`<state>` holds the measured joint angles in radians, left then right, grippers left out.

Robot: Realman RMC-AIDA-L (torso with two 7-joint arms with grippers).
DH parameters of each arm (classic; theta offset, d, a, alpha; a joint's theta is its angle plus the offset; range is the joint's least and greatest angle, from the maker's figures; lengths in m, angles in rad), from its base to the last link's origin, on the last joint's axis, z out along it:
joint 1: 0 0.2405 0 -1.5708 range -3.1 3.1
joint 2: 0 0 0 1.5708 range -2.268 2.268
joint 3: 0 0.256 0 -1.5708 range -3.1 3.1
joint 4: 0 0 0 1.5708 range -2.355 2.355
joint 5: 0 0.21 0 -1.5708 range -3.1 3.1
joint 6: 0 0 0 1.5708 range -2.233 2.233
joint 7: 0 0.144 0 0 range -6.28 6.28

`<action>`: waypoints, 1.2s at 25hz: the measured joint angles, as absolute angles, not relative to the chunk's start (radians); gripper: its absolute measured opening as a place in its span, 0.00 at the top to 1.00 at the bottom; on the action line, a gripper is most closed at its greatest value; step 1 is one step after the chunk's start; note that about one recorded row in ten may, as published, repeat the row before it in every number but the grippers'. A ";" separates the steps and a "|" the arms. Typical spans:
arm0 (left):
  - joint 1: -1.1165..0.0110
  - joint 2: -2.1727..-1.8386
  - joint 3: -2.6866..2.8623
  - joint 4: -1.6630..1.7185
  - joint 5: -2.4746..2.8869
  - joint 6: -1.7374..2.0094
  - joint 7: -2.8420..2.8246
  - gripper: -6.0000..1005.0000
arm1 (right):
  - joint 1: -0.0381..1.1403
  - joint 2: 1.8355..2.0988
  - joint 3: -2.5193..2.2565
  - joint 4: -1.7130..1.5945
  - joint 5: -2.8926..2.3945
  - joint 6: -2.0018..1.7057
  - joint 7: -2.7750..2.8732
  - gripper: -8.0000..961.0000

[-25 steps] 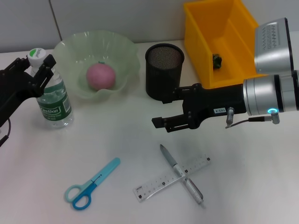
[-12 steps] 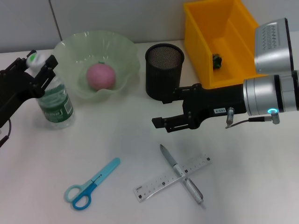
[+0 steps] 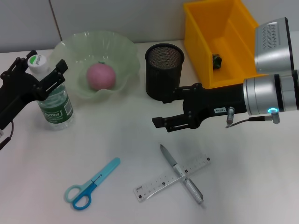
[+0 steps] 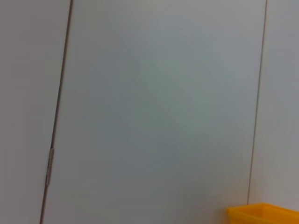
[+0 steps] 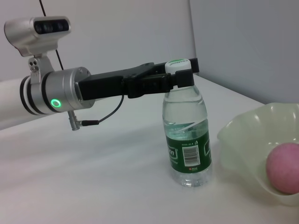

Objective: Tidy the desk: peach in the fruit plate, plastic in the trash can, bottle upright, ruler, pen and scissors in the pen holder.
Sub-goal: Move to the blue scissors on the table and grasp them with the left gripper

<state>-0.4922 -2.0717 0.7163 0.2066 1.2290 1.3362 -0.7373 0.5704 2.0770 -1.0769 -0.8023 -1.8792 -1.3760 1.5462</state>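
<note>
The clear water bottle (image 3: 54,103) with a green label stands upright at the left of the table; it also shows in the right wrist view (image 5: 187,140). My left gripper (image 3: 40,66) is open, its fingers spread on either side of the bottle's neck below the cap (image 5: 179,65). The pink peach (image 3: 100,76) lies in the pale green fruit plate (image 3: 70,45). The blue scissors (image 3: 91,184) lie at the front left. The pen (image 3: 181,173) lies across the clear ruler (image 3: 159,183). My right gripper (image 3: 164,109) is open and empty, in front of the black mesh pen holder (image 3: 164,70).
A yellow bin (image 3: 201,42) at the back right holds a small dark crumpled item (image 3: 217,59). The left wrist view shows only the wall and a corner of the bin (image 4: 264,214). The peach (image 5: 283,168) and plate (image 5: 243,140) show in the right wrist view.
My left gripper's fingers have spread apart and let go of the bottle, which stays standing. The right arm has not moved.
</note>
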 joint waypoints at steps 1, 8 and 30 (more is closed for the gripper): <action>-0.491 -2.071 0.716 0.207 1.229 1.337 -0.739 0.25 | 0.570 2.077 -1.077 -0.802 -1.879 -1.376 1.546 0.19; -0.469 -2.065 0.717 0.229 1.228 1.378 -0.766 0.14 | 0.571 2.077 -1.073 -0.802 -1.879 -1.376 1.546 0.19; -0.277 -2.039 0.770 0.813 1.697 1.734 -1.460 0.15 | 0.582 2.077 -1.067 -0.827 -1.870 -1.388 1.606 0.19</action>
<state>-0.2771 -2.0393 0.7701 0.8126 1.6972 1.7343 -1.4600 0.5825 2.0769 -1.0668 -0.8268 -1.8699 -1.3878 1.6055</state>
